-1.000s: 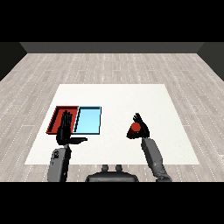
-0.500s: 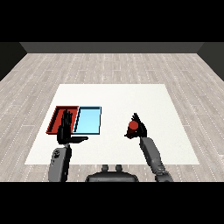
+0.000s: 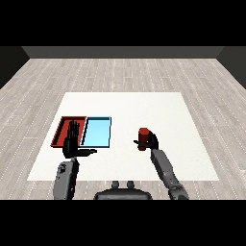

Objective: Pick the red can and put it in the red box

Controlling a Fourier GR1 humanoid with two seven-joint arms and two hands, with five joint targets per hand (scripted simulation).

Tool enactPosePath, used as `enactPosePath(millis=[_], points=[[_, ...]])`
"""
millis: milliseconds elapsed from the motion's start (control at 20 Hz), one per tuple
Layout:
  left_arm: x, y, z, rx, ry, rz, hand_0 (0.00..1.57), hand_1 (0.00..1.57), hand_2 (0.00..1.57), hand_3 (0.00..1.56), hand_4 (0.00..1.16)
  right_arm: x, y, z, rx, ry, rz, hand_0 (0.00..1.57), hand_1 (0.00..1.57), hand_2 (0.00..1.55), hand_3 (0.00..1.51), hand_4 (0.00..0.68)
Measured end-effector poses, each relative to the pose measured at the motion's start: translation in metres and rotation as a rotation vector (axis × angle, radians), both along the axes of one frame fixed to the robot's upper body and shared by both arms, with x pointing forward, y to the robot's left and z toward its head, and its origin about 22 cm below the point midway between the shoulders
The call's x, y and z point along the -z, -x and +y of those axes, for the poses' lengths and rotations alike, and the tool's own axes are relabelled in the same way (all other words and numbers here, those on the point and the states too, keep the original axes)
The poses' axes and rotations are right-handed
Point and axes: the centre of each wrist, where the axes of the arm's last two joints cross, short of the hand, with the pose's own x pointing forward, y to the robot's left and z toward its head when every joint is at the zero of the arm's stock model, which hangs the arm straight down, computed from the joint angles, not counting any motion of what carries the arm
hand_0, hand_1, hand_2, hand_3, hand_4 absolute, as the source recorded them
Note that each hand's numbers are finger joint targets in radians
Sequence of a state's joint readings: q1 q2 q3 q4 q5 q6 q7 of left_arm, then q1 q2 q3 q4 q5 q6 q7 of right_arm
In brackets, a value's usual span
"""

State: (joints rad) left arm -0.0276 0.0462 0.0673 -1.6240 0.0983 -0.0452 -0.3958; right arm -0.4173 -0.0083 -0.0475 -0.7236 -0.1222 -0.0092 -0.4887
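Observation:
The red can (image 3: 142, 136) stands upright right of the table's middle, with my right hand (image 3: 151, 141) curled round it from the right and behind. The red tray (image 3: 62, 129) lies at the left of the table, with the light blue tray (image 3: 97, 131) touching its right side. My left hand (image 3: 72, 142) is raised over the near part of the red tray, its fingers straight and pointing up, its thumb stretched out to the right. It holds nothing.
The white table (image 3: 125, 108) stretches well beyond the trays on the far side and to the right. Grey wooden flooring surrounds it.
My right hand has moved left toward the table's middle with the can in it, and its fingers have closed round the can. The left hand has stayed where it was.

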Motion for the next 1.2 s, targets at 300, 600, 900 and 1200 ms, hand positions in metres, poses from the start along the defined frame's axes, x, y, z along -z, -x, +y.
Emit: enactPosePath(millis=[300, 600, 900, 1200], points=[[0.005, 0.003, -0.007, 0.007, -0.006, 0.011, 0.0, 0.0, 0.0, 0.0, 0.0, -0.013, -0.002, 0.002, 0.007, 0.04, -0.018, 1.47, 1.47, 1.44, 1.38, 0.598], [0.008, 0.0, -0.01, 0.034, -0.005, 0.002, 0.0, 0.0, 0.0, 0.0, 0.0, -0.031, -0.008, 0.0, -0.01, 0.085, -0.088, 1.43, 1.43, 1.43, 1.37, 0.625], [0.005, 0.003, -0.021, 0.067, -0.01, 0.011, 0.0, 0.0, 0.0, 0.0, 0.0, -0.063, 0.003, 0.003, -0.025, 0.095, -0.183, 1.43, 1.43, 1.43, 1.38, 0.622], [0.0, 0.002, -0.036, 0.1, -0.026, 0.038, 0.0, 0.0, 0.0, 0.0, 0.0, -0.095, 0.015, -0.003, -0.03, 0.079, -0.276, 1.45, 1.45, 1.43, 1.39, 0.655]])
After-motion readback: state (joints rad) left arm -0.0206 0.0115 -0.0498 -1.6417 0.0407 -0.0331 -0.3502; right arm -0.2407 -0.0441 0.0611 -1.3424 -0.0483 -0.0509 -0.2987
